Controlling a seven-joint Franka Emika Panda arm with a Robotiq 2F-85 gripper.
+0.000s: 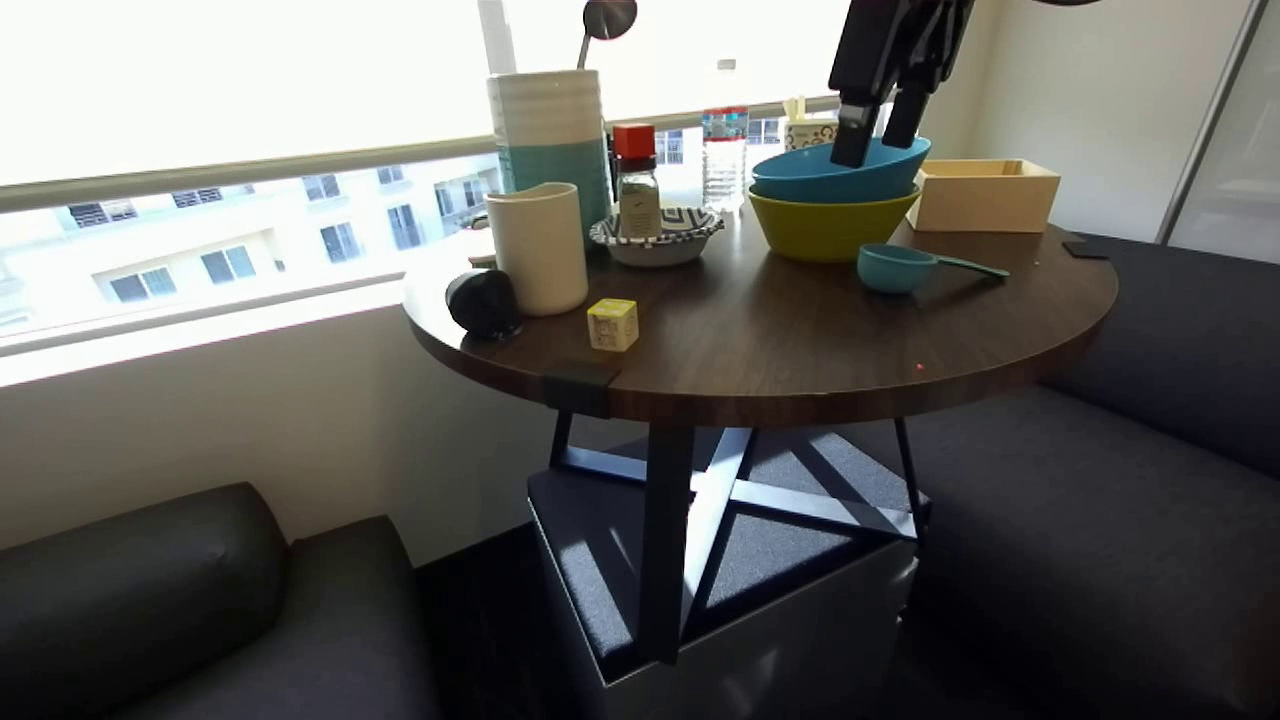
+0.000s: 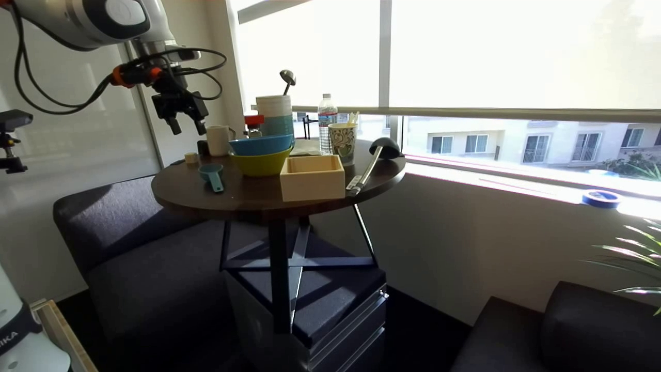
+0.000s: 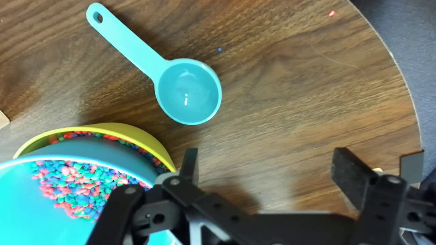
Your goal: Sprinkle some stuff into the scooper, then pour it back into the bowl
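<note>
The teal-blue scooper lies upright on the round table, its cup empty in the wrist view; it also shows in an exterior view. The wide blue bowl sits tilted inside a yellow-green bowl. In the wrist view the blue bowl holds red, blue and green bits, and more bits lie in the yellow-green bowl. My gripper is open and empty above the table, beside the bowls and apart from the scooper. It shows in both exterior views.
A light wooden box stands beside the bowls. A ladle and a paper cup are behind it. A white mug, a small cube, a red-capped jar and a tall water bottle also stand on the table.
</note>
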